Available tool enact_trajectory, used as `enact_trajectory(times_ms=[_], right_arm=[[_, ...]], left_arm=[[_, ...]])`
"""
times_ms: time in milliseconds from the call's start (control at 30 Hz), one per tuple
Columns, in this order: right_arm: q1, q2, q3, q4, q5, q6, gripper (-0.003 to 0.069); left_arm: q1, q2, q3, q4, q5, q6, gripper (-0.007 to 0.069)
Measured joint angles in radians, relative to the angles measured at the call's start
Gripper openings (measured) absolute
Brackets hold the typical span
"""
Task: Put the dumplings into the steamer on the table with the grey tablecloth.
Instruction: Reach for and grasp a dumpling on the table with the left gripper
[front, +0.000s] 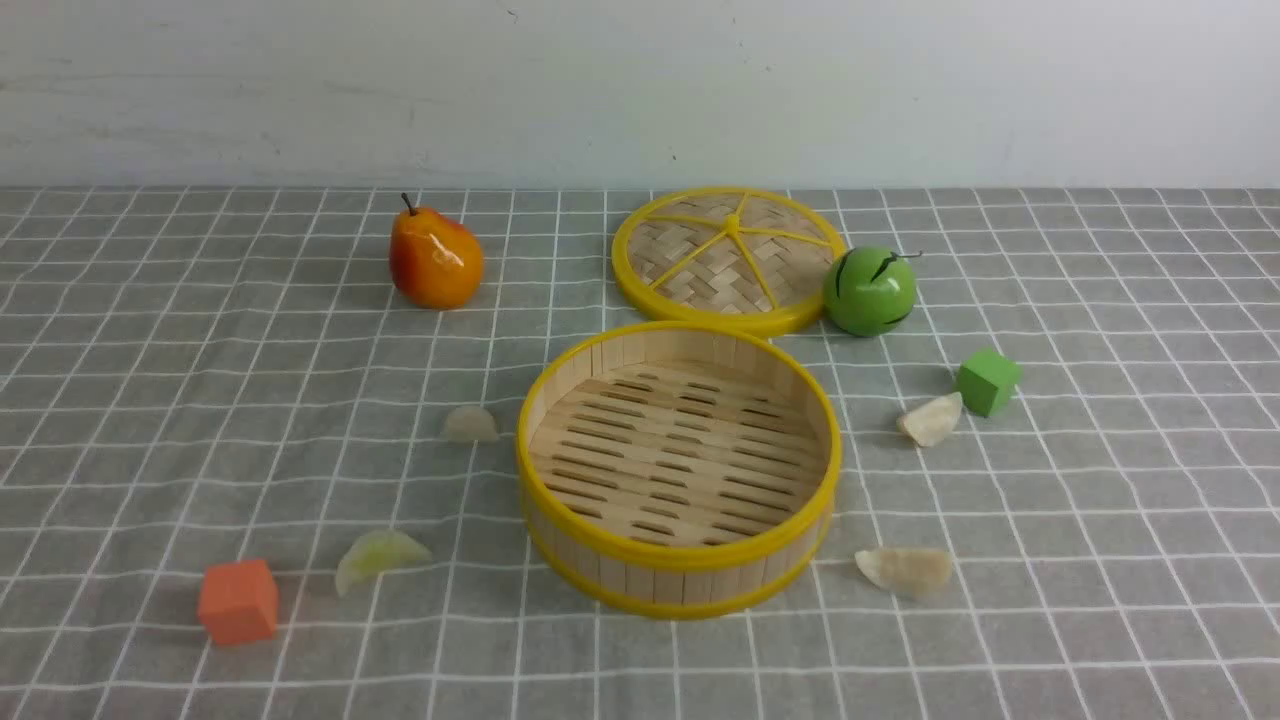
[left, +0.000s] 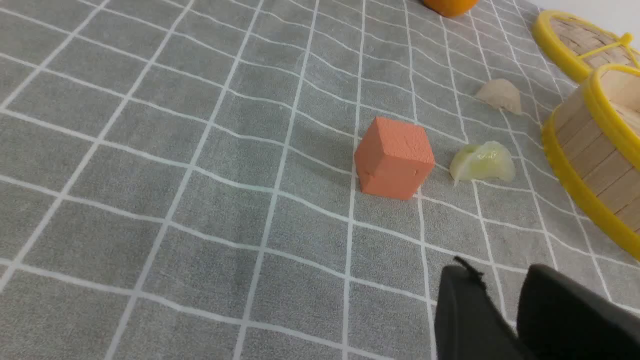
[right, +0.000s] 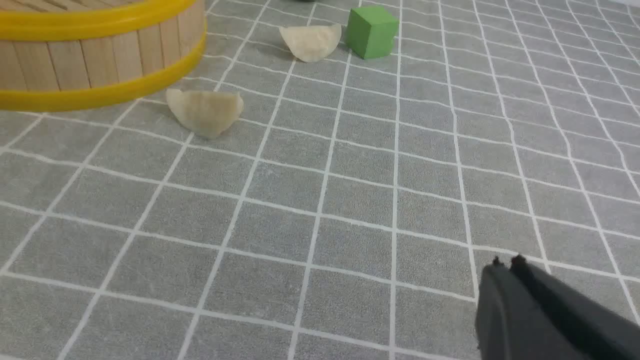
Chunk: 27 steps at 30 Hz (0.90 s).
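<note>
At the wrist views' edges, cropped, the right claw (right: 506, 262) looks clenched empty; the left claw (left: 501, 274), cannot tell

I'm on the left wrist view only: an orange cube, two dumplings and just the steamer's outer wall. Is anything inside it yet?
Observer: No. The front view shows the steamer with a bare slatted floor.
Operator: Are there dumplings I can't see?
Observer: Two, on the steamer's right: the far dumpling beside a green cube, and the near dumpling by the steamer's front right.
Operator: Is the right arm on either one?
Observer: No. The right gripper looks shut on nothing, clear of both.
</note>
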Motion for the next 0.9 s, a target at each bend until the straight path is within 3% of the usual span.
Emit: enact_trajectory(times_ms=[900], right_arm=[[0.0, 0.0, 0.001, -0.02, -0.026, 0.001, 0.0015]], left_arm=[[0.0, 0.0, 0.0, 0.042, -0.004, 0.001, 0.0185]])
